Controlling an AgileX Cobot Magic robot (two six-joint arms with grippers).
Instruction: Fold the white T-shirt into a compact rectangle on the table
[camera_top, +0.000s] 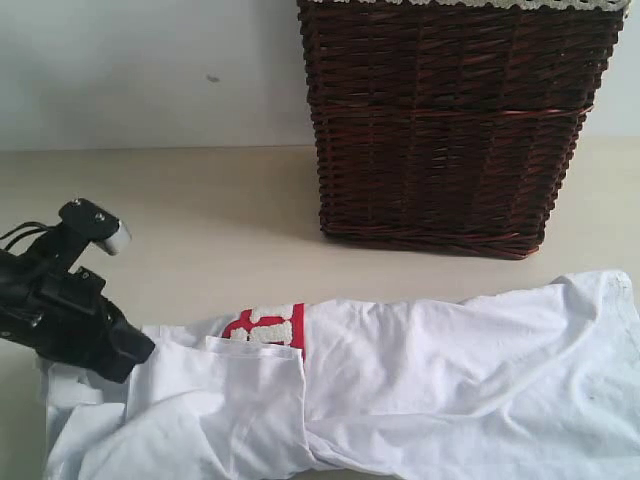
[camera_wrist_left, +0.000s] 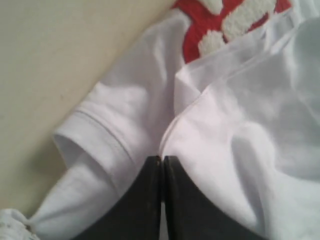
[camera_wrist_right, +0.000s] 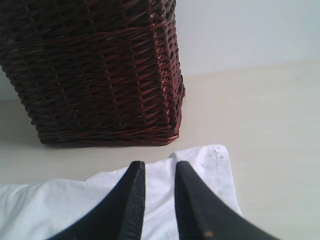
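The white T-shirt lies crumpled lengthwise along the near part of the table, with a patch of its red-outlined lettering showing. At the shirt's left end my left gripper is down on the cloth. In the left wrist view its jaws are pressed together on a folded edge of the shirt, beside a sleeve. My right gripper hovers short of the shirt's other end, jaws apart, with flat cloth showing through the gap. It is outside the exterior view.
A tall dark brown wicker basket stands at the back right, close behind the shirt's right end. Bare table stretches behind the shirt on the left, up to a pale wall.
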